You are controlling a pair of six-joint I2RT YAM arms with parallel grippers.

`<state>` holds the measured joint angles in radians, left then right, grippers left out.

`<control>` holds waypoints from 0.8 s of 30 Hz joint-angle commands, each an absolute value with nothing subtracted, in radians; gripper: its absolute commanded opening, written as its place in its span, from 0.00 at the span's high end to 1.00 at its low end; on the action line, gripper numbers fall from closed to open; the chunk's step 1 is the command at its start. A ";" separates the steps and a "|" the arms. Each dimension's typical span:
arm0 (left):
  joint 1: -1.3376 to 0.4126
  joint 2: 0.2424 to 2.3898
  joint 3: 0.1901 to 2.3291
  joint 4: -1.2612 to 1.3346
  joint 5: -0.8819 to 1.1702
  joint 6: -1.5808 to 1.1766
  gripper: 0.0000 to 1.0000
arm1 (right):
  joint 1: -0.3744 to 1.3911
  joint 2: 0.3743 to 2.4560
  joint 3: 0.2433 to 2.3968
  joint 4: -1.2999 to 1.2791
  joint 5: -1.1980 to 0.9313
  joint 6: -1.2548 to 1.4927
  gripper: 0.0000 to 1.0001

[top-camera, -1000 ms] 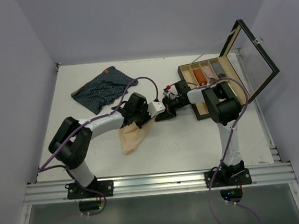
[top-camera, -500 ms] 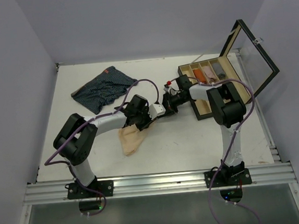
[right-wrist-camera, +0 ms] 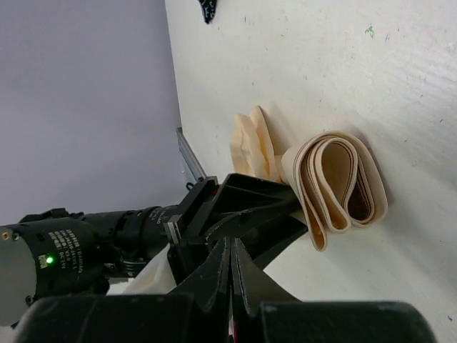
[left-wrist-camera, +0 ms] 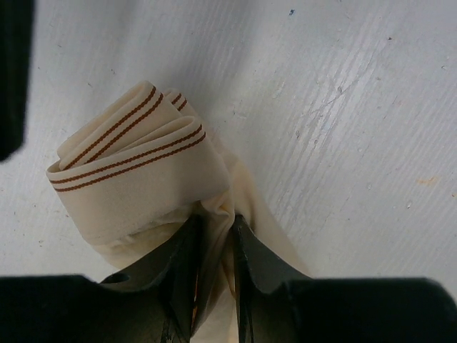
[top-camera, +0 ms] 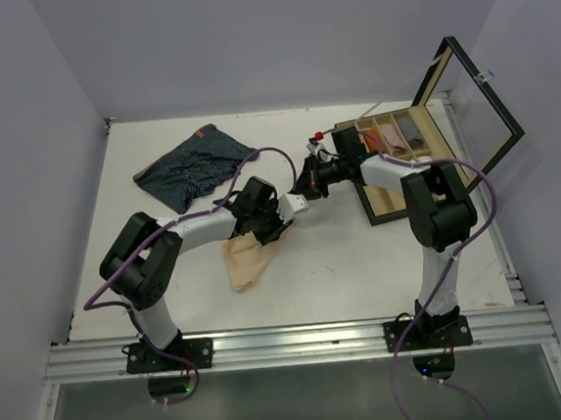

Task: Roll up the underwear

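Note:
The beige underwear (top-camera: 247,260) lies mid-table, its banded end rolled into a loose coil (left-wrist-camera: 132,166). My left gripper (left-wrist-camera: 214,232) sits low behind that coil, and its jaws pinch a bunched fold of the beige cloth. In the top view the left gripper (top-camera: 281,219) is at the garment's far end. The right gripper (top-camera: 306,185) hovers just beyond it, off the cloth. Its fingers (right-wrist-camera: 230,266) are pressed together with nothing between them, and the coil (right-wrist-camera: 335,187) shows ahead of them. The navy striped underwear (top-camera: 190,167) lies spread at the back left.
A compartmented wooden box (top-camera: 377,206) stands at the right with its glass lid (top-camera: 472,100) raised; rolled cloth pieces sit in its far compartments. The right forearm reaches across the box's left side. The metal rail (top-camera: 292,344) runs along the near edge.
My right gripper has lifted up off the beige roll and shut. The left gripper has stayed at the roll, its jaws eased slightly wider around the cloth.

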<state>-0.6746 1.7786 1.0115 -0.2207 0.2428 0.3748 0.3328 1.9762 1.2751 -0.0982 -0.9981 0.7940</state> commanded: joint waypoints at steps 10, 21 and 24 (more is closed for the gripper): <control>-0.669 1.795 0.997 -0.239 0.270 0.334 0.71 | 0.397 2.043 1.304 -0.198 -0.928 0.724 0.97; -0.669 1.743 0.994 -0.262 0.239 0.360 0.69 | 0.393 2.226 1.365 -0.247 -0.799 0.588 0.97; -0.669 1.688 0.991 -0.279 0.229 0.370 0.69 | 0.391 2.227 1.355 -0.262 -0.795 0.574 0.97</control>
